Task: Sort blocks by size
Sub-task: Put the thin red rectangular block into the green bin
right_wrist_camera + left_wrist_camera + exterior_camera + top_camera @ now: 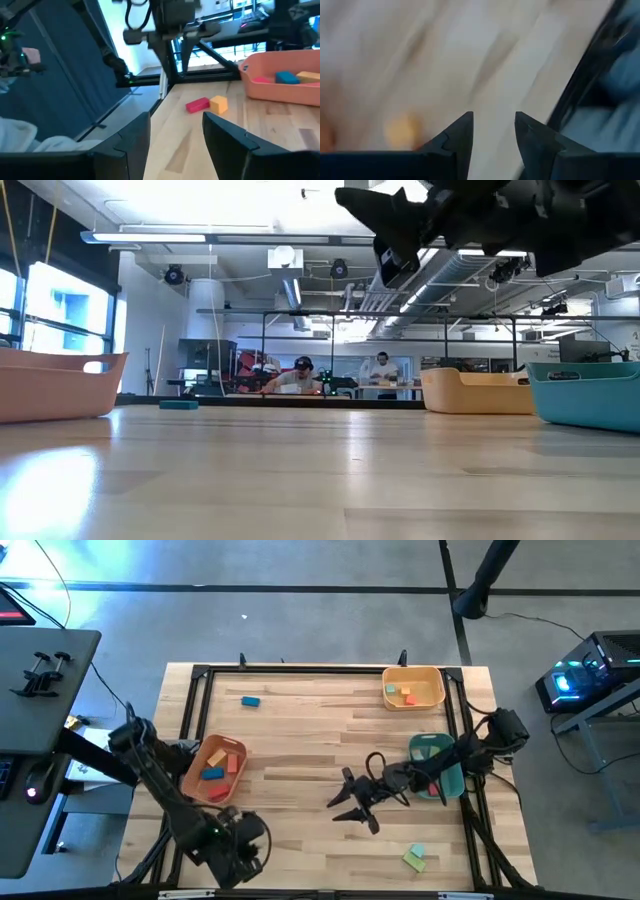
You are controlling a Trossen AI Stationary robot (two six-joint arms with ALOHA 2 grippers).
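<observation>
My right gripper (341, 801) hangs open and empty above the middle of the table; it also shows in the low view (392, 242) and in its own wrist view (176, 131). My left gripper (493, 127) is open and empty at the near left corner (240, 848). A teal block (250, 700) lies alone at the far left. A green and a teal block (414, 858) lie at the near right. A red block (197, 104) and a yellow block (218, 104) lie on the table beside the orange bin (280, 91).
The orange bin (196, 780) at the left holds blue, orange and red blocks. A yellow bin (432, 698) at the far right holds an orange and a green block. A teal bin (428, 744) lies under my right arm. A black frame (300, 670) edges the table.
</observation>
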